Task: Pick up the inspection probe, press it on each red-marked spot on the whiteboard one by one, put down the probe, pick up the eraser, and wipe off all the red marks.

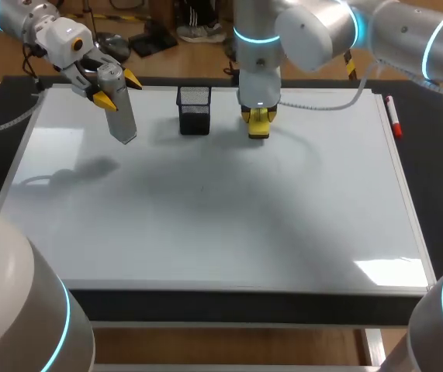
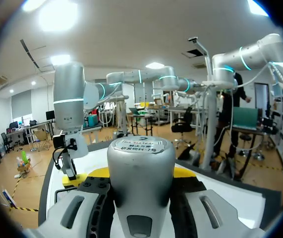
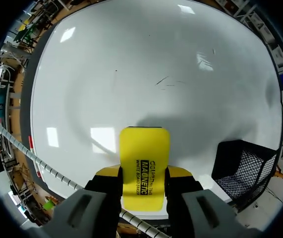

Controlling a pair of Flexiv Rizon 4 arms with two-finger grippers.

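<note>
Eraser (image 3: 144, 148) first: the yellow block is clamped between both fingers of the right gripper (image 1: 258, 116), pinched across its narrow sides, with its long axis running straight out ahead of the fingers. That arm comes in from the right and hangs a little right of the middle, at the far edge of the whiteboard (image 1: 221, 225), just beside the black mesh basket (image 1: 194, 110). I can't tell from here whether the eraser touches the board.

Over on the other side, the left gripper (image 1: 118, 89) is closed tight on the upper end of the silver probe (image 1: 120, 112). The probe tilts downward with its tip clear of the board and its shadow lying apart from it. So the probe is not put down, and both tools are in hand at once.

Now the relation that matters: nearly the whole board lies on the near side of the eraser. I can make out no red marks on it, only a couple of faint dark scratches mid-board. If anything is left to wipe, the right arm is the one placed for it, and I'd judge the stroke has to run toward the near edge. The basket stands between the two grippers, to the probe's right, and looks a likely rest for the probe. A red marker (image 1: 392, 116) lies along the board's right edge, well apart from both.
</note>
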